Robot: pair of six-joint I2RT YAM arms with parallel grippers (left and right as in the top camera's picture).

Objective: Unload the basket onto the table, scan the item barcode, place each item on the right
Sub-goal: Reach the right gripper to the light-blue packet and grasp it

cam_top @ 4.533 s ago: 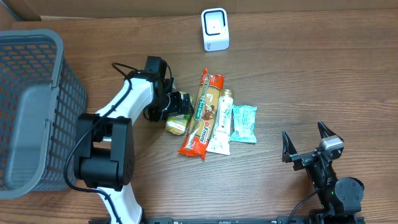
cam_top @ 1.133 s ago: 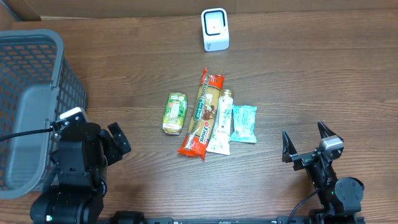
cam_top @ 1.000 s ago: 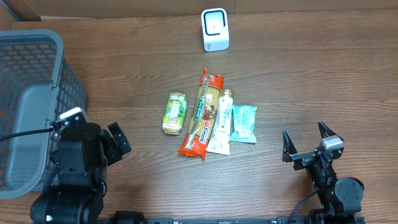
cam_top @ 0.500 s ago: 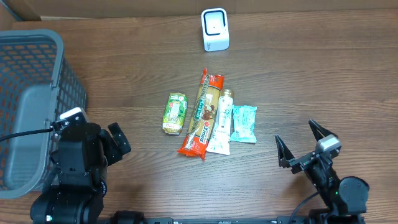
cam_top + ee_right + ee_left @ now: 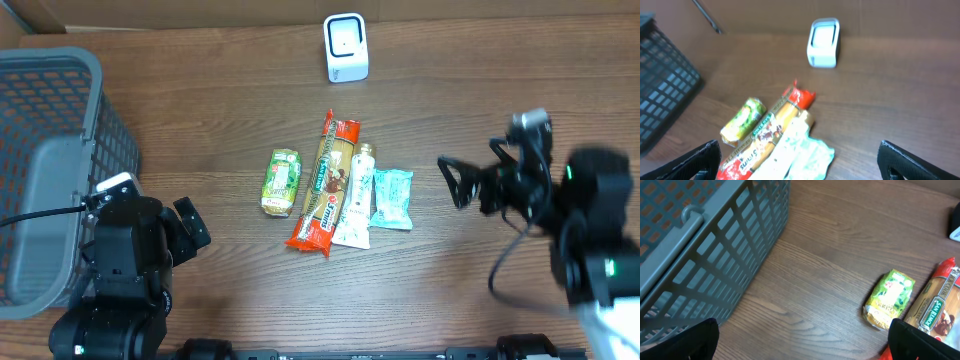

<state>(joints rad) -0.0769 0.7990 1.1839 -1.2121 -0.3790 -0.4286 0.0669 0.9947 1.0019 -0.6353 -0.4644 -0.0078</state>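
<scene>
Right gripper point(image 5: 476, 180) spread wide, empty, right of centre near the teal packet point(image 5: 391, 197). Left gripper point(image 5: 801, 325) spread too, lower left by the basket point(image 5: 60, 120). I see scanner point(image 5: 346, 47) top centre.

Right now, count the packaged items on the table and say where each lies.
4, side by side mid-table: the green packet leftmost, then the long red pack, the white pouch beside it, and the teal packet rightmost. The basket's inside is only partly visible.
</scene>
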